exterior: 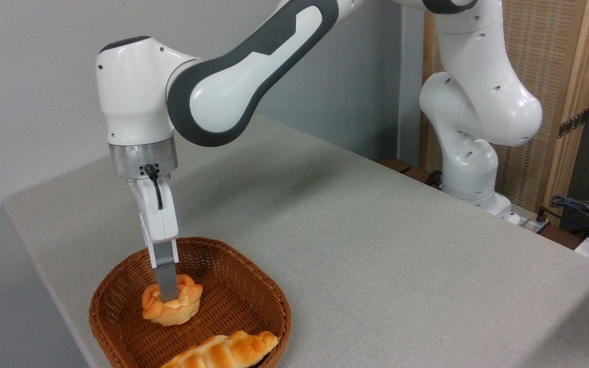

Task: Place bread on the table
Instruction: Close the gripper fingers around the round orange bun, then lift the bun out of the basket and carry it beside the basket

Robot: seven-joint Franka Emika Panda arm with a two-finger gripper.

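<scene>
Bun [172,306] in basket [253,286], gripper [167,296] at its top; grip unclear. Lift straight, clear rim, set on table [376,245].

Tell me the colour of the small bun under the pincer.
Golden-orange on its lobed top, paler on the sides: the bun, clearest in the fixed camera view.

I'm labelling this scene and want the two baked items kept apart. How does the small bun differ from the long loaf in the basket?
The bun is small, round and lobed on top; the braided loaf is long and plaited. The bun sits mid-basket with the gripper down on its top; the braided loaf lies untouched at the near rim, partly cut off by the picture edge. The bun's sides look paler. Both are golden-orange and lie in the same basket.
</scene>
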